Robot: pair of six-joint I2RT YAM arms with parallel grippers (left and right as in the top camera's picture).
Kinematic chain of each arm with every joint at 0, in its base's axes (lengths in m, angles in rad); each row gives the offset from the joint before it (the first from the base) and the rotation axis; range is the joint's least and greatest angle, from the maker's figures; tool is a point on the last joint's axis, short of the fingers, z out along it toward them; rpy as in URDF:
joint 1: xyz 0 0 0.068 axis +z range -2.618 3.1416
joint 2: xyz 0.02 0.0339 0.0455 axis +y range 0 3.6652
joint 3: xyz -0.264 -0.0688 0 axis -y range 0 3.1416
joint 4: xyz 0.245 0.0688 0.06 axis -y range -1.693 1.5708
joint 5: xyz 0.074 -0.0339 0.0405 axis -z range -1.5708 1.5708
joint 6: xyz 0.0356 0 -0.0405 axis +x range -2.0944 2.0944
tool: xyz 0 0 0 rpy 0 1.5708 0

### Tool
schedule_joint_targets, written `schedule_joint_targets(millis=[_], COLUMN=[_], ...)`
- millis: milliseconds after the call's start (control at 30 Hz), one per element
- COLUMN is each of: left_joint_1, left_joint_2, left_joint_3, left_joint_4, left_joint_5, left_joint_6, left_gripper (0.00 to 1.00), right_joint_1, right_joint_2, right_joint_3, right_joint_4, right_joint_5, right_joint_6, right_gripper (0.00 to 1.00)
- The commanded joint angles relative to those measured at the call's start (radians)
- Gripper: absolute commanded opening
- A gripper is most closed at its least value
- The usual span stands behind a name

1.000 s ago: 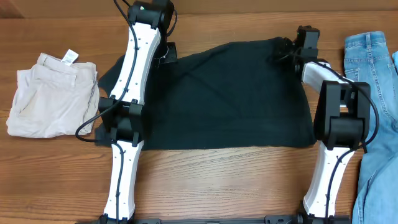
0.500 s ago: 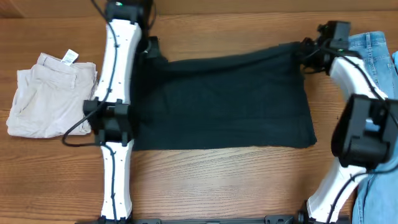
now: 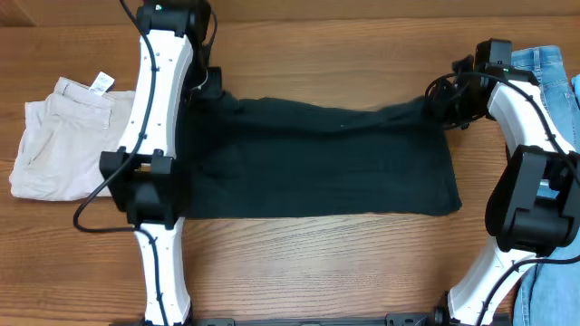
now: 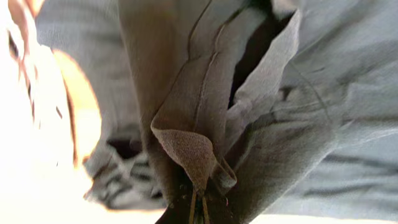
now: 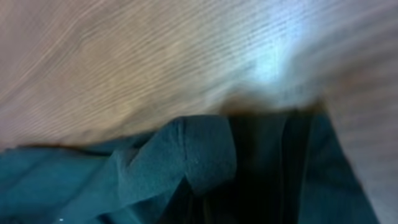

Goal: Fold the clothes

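- The dark T-shirt (image 3: 317, 163) lies spread across the middle of the table (image 3: 317, 263). Its near edge is flat on the wood and its far edge is drawn into a line between the two arms.
- The left gripper (image 3: 211, 86) is at the shirt's far left corner. Its claw is clamped together on a pinch of the cloth, and the left wrist view shows folds gathering into the fingers.
- The right gripper (image 3: 442, 100) is at the far right corner, with its claw closed on the cloth there. Its wrist view is blurred but shows a dark fold below and bare wood beyond.
- Beige shorts (image 3: 68, 136) with a white tag lie folded at the left, apart from the shirt.
- Light blue jeans (image 3: 542, 63) lie along the right edge, partly covered by the right arm.
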Motion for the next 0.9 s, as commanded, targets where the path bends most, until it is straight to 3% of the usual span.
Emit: schedule_joint_targets(millis=[0,233,533,567,600,633,667,733,767,800,867], left_joint_1=[-0.001,0.0,0.0,0.0,0.0,0.0,0.0,0.001,0.006,0.012,0.022], left_joint_2=[-0.116,-0.21,-0.21,-0.21,-0.21,-0.212,-0.216,-0.236,-0.257,-0.279,-0.324], left_joint_3=[-0.135,-0.336,-0.388,-0.388,-0.388,-0.388,-0.388,-0.388,-0.388,-0.388,-0.388], left_joint_4=[-0.004,-0.004,-0.004,-0.004,-0.004,-0.004,-0.004,-0.004,-0.004,-0.004,-0.004], left_joint_5=[-0.053,-0.113,-0.124,-0.124,-0.124,-0.124,-0.124,-0.134,-0.138,-0.137,-0.131], left_joint_6=[0.032,0.062,0.068,0.068,0.068,0.068,0.068,0.068,0.068,0.067,0.067], left_gripper=[0.04,0.05,0.04,0.04,0.04,0.05,0.2,0.4,0.62,0.7,0.7], right_joint_1=[-0.008,-0.008,-0.008,-0.008,-0.008,-0.008,-0.008,-0.009,-0.009,-0.009,-0.009], right_joint_2=[-0.037,-0.041,-0.041,-0.041,-0.041,-0.041,-0.041,-0.041,-0.041,-0.043,-0.051], right_joint_3=[0.009,0.009,0.009,0.009,0.009,0.01,0.011,0.022,0.035,0.05,0.079], right_joint_4=[-0.078,-0.284,-0.414,-0.42,-0.426,-0.436,-0.439,-0.454,-0.47,-0.485,-0.509], right_joint_5=[0.031,0.251,0.344,0.344,0.344,0.344,0.344,0.344,0.344,0.344,0.342], right_joint_6=[-0.015,-0.015,-0.015,-0.016,-0.016,-0.016,-0.015,-0.015,-0.015,-0.015,-0.015], right_gripper=[0.04,0.04,0.04,0.08,0.19,0.4,0.51,0.54,0.55,0.55,0.55])
